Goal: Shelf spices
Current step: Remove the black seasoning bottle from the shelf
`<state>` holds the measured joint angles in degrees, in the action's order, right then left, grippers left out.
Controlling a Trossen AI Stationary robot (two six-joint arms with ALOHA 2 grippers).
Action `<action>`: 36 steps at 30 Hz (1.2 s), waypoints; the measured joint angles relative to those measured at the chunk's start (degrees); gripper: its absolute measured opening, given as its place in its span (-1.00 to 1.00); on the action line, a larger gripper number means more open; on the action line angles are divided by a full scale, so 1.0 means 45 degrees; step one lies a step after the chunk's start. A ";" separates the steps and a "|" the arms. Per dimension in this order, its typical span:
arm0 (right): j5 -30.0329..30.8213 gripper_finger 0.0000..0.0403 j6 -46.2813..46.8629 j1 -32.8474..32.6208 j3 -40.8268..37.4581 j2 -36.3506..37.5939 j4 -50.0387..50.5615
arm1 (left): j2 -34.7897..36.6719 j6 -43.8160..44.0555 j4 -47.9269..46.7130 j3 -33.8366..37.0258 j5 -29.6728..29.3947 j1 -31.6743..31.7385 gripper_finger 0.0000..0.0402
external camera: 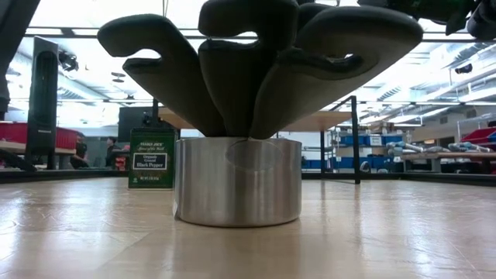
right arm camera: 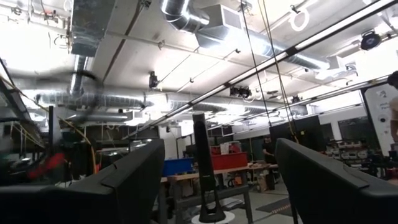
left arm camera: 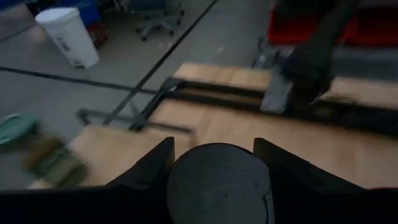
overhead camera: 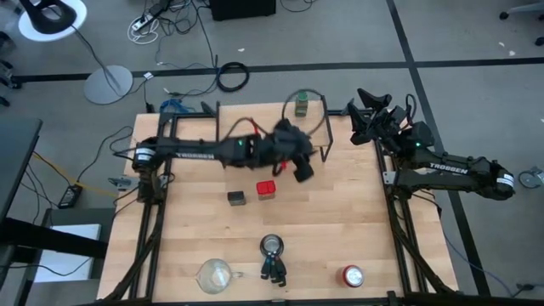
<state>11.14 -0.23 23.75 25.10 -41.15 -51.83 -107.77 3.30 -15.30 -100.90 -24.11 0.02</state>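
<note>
The left end effector [overhead camera: 299, 167] was extended over the middle of the bench [overhead camera: 340, 229] and was closed on a dark-lidded jar [left arm camera: 219, 186], whose round lid filled the gap between the two fingers [left arm camera: 149, 171] in the wrist view. Judged from that grip and its position, the jar was being carried away from the shelf [overhead camera: 255, 127], which lay just beyond the end effector at the far edge of the bench. A green-lidded jar [overhead camera: 301, 105] still sat on the shelf, beyond the end effector. The red tin [overhead camera: 266, 189] and the dark olive tin [overhead camera: 236, 197] stood on the bench just nearer than the end effector, close beside each other, evidently already taken off the shelf. A glass cup [overhead camera: 215, 274] and a round red can [overhead camera: 352, 275] with a silver top stood well apart from it at the near edge; these appeared to be no part of the job. The right end effector [overhead camera: 367, 109] waited at the far right corner, raised and pointing upward into the room, its fingers [right arm camera: 124, 180] spread wide and holding nothing.
</note>
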 joint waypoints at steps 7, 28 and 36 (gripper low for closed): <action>-0.0004 0.53 0.0048 0.0000 -0.0004 0.0005 -0.0079 | -0.1522 0.1239 0.0999 0.0000 -0.0578 -0.1191 -0.07; -0.0025 0.53 0.0112 -0.0015 -0.0002 0.0002 -0.0142 | -0.4234 0.3677 0.3363 0.0356 -0.3162 -0.1678 -0.07; -0.0034 0.53 0.0112 -0.0010 0.0000 0.0000 -0.0139 | -0.4297 0.4309 0.7905 0.3053 -0.3922 -0.1853 -0.07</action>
<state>10.98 0.27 23.70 25.10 -41.15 -52.46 -127.11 22.68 20.27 -87.16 -41.76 -8.32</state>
